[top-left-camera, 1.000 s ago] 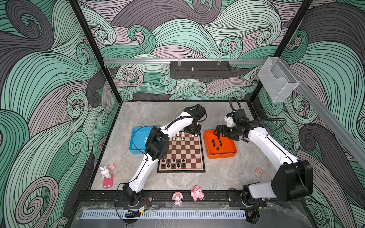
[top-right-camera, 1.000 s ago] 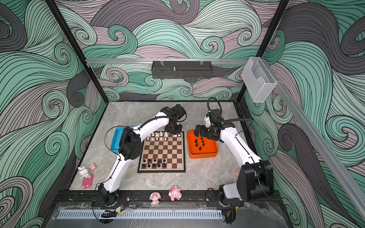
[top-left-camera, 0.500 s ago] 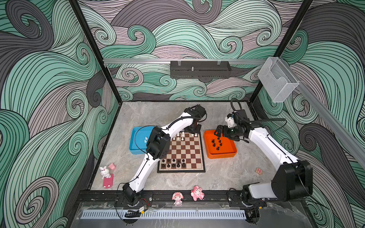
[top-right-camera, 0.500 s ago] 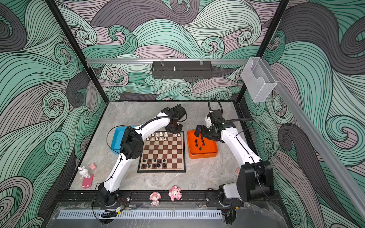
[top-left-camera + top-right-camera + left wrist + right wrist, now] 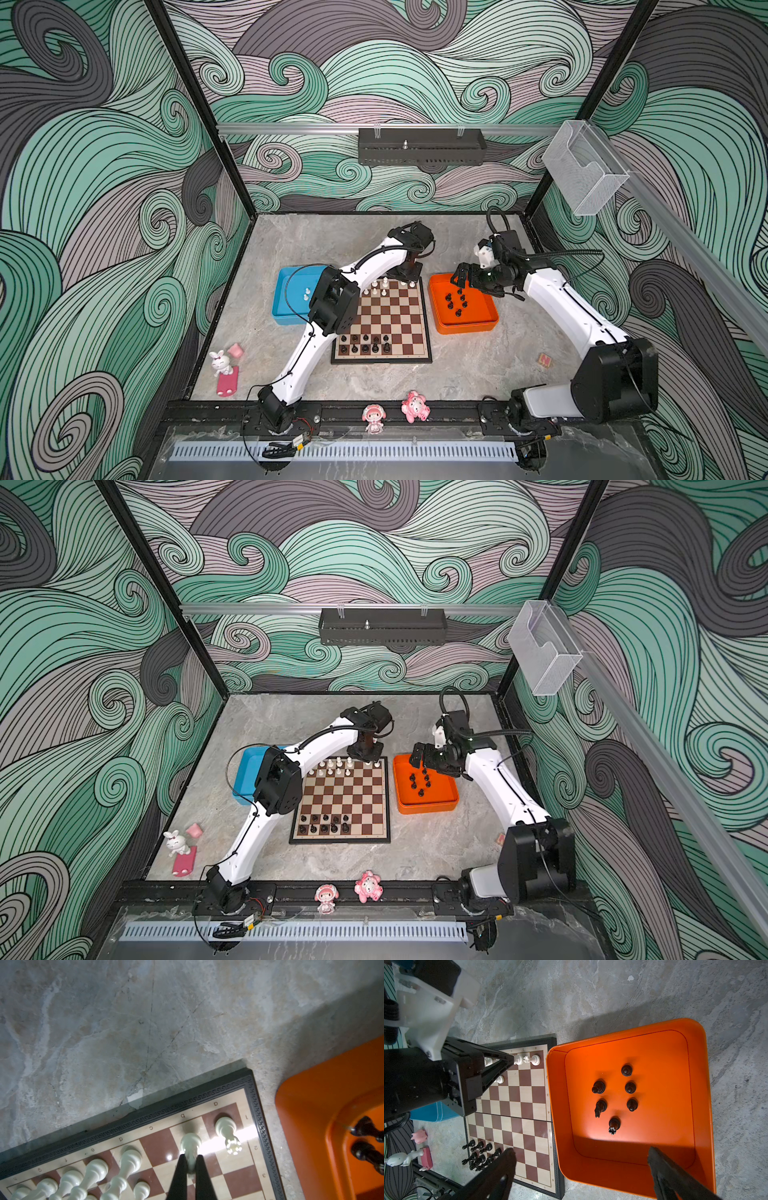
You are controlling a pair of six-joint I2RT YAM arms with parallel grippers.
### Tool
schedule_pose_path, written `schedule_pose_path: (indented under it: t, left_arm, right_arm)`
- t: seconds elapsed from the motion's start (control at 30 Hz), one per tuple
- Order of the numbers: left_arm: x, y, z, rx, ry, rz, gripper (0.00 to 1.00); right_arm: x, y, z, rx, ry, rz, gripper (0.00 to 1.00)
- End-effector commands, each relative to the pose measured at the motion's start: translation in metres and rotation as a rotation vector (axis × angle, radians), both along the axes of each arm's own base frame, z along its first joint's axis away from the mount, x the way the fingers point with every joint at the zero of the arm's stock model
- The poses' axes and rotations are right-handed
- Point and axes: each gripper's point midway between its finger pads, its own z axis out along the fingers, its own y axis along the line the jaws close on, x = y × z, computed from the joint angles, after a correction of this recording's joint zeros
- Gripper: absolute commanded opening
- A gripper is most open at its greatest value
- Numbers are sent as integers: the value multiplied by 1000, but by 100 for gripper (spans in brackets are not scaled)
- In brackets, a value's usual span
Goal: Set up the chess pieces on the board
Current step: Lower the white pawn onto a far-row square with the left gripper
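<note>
- The left gripper [image 5: 190,1167] was pinching a white piece [image 5: 190,1144] by its upper part. The base was on or just above the back-row square marked b on the board [image 5: 252,1105], just beside the white rook [image 5: 226,1128] in the corner.
- To finish this placing well, I judged that the piece should sit flat and centred in its square before the jaws parted. The gripper should then rise straight up, because a white neighbour stood close on one side.
- The right gripper [image 5: 581,1152] hung spread wide over the orange tray [image 5: 699,1084], holding nothing. Six black pieces [image 5: 630,1087] stood clustered in the tray. Picking one would call for closing on that one without brushing the rest.
- The chess pieces were small, glossy and slim, each narrower than a square.
- In a top view, a white row [image 5: 384,284] lined the board's far edge and a black group [image 5: 365,345] filled part of the near two rows. Two white ones [image 5: 306,294] waited in the blue tray [image 5: 286,318].
- The board lay flat on the tabletop [image 5: 332,249], between the two trays.
</note>
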Motion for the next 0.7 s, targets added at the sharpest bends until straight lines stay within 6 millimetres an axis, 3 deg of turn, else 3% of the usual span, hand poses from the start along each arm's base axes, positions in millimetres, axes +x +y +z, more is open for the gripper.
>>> schedule_pose_path:
  t: [0.0, 0.67]
  left_arm:
    - [4, -1, -5, 20, -7, -7, 2]
    - [-1, 0, -10, 26, 24, -6, 3]
  right_arm:
    - [1, 0, -1, 7, -2, 0, 99]
    - [1, -1, -2, 10, 0, -3, 99]
